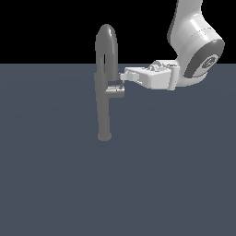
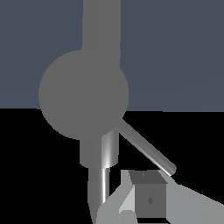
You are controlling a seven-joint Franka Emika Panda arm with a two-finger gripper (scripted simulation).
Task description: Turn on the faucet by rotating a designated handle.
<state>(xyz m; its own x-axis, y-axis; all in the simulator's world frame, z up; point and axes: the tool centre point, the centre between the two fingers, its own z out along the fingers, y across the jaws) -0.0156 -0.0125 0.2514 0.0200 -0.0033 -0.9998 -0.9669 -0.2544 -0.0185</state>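
The faucet [image 1: 103,110] is a tall grey column on a small round base, topped by a narrow arched spout [image 1: 107,41]. The handle [image 1: 117,91] is a stubby cylinder jutting from the column toward the exterior view's right. My gripper [image 1: 123,77] reaches in from the right, its tips just above the handle's outer end, with its fingers together and nothing between them. In the wrist view the handle's round end [image 2: 83,94] faces the camera in front of the column [image 2: 100,26]. A thin grey rod [image 2: 146,148] slants from it to my gripper [image 2: 144,201].
The faucet stands on a flat, dark blue-grey floor [image 1: 60,184]. My white arm [image 1: 198,50] comes down from the upper part of the exterior view's right side.
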